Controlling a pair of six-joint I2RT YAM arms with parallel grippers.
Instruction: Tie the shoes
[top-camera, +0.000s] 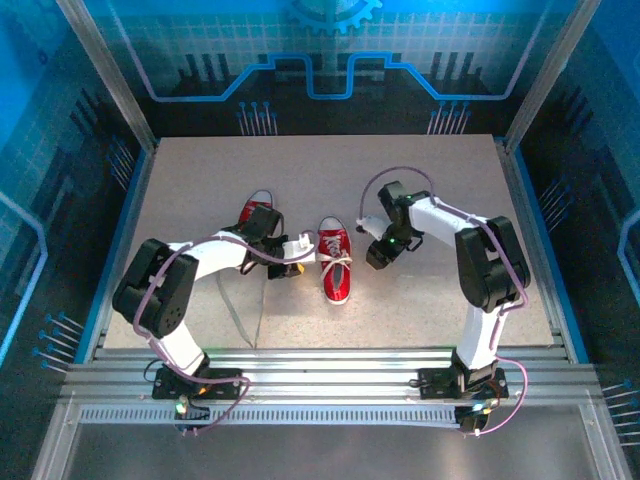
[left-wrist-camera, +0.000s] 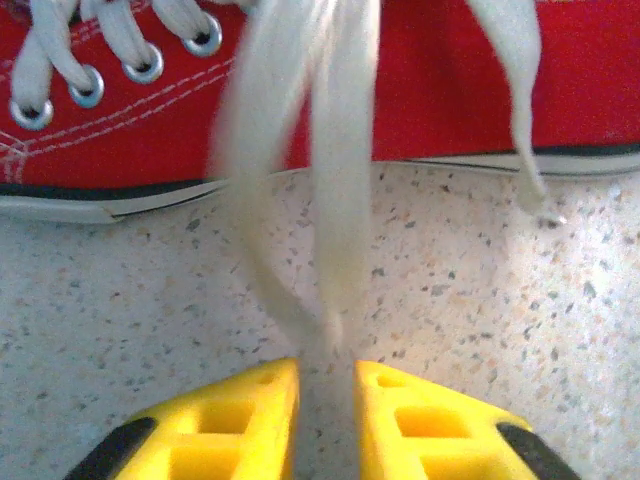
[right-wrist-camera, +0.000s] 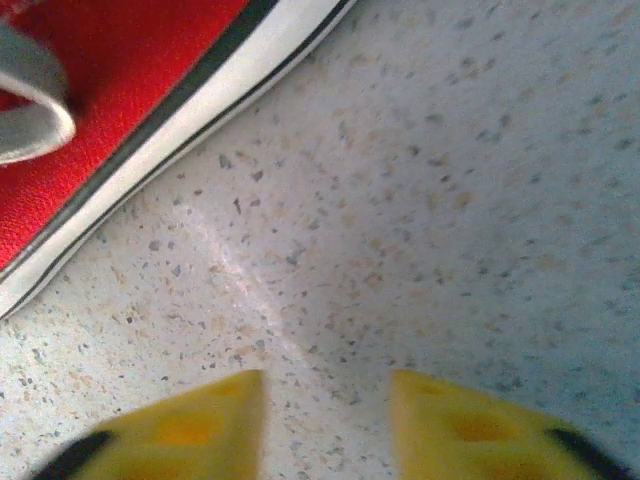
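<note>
A pale speckled tabletop sits inside an aluminium frame, with slanted metal posts at the far corners and grooved aluminium rails along the near edge. Blue panels printed with a grid, circuit lines and a gear close in the back and both sides. The light is even and cool, throwing soft shadows

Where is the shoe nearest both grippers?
In the top view, that red shoe lies centre-frame between the left gripper and the right gripper, with the second shoe further left.
</note>
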